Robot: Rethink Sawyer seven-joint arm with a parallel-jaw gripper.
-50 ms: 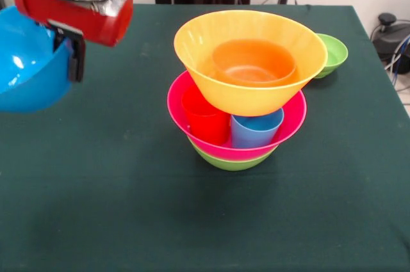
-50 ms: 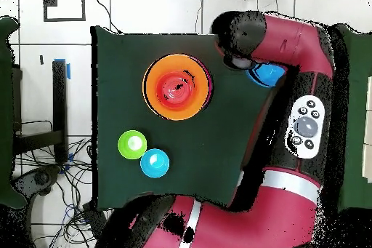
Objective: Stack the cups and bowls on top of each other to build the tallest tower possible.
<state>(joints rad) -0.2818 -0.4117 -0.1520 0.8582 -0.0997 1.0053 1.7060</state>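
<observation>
Medium blue bowl [image 1: 29, 61] hangs tilted off the table, rim pinched in the gripper [image 1: 72, 54]; the tower [image 1: 246, 89], topped by the yellow-orange bowl [image 1: 192, 45] holding a small orange bowl [image 1: 254, 62], stands well off to the gripper's side and lower, across bare table [image 1: 128, 189].

Two cameras covering one desk

One is looking obliquely down, close in, across the desk [image 1: 96, 208] at the tower [image 1: 246, 93]; the other is looking straight down from high above, taking in the whole desk [image 2: 211, 158] around that tower [image 2: 176, 86], which both are sharing.
</observation>
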